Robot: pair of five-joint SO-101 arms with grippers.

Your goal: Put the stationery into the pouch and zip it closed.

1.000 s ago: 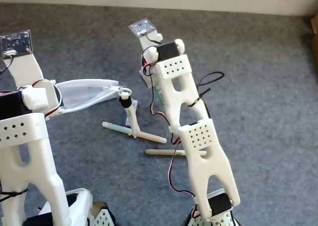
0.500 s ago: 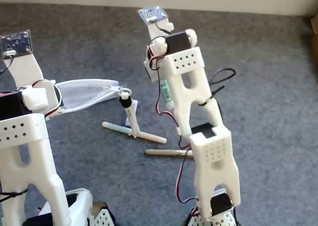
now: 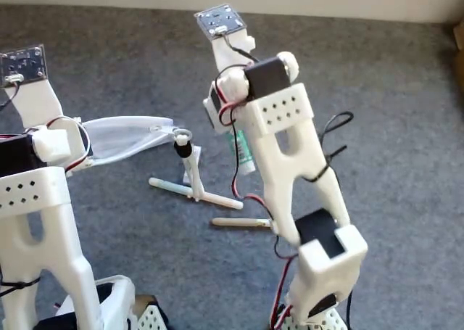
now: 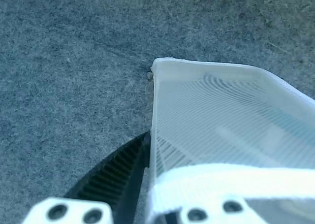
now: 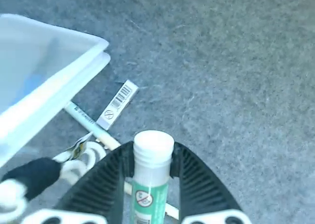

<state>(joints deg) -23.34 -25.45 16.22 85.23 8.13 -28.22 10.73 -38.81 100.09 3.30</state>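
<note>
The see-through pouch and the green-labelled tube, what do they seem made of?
The translucent white zip pouch looks like soft matte plastic, perhaps mesh-reinforced: thin stripes cross it and dim shapes show through. The white-capped tube with a green label, gripped in the right tool, seems hard smooth plastic: its cap looks even and rigid.

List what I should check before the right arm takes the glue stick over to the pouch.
1. Right tool grips the glue stick: ok, jaws shut on it just below the cap.
2. Left tool holds the pouch: ok, clamped at one edge.
3. Pouch mouth open toward the stick: cannot tell.
4. Stick clear of the carpet: ok, it seems lifted in the high view.
5. All stationery loaded: not ok, pens lie on the carpet.
</note>
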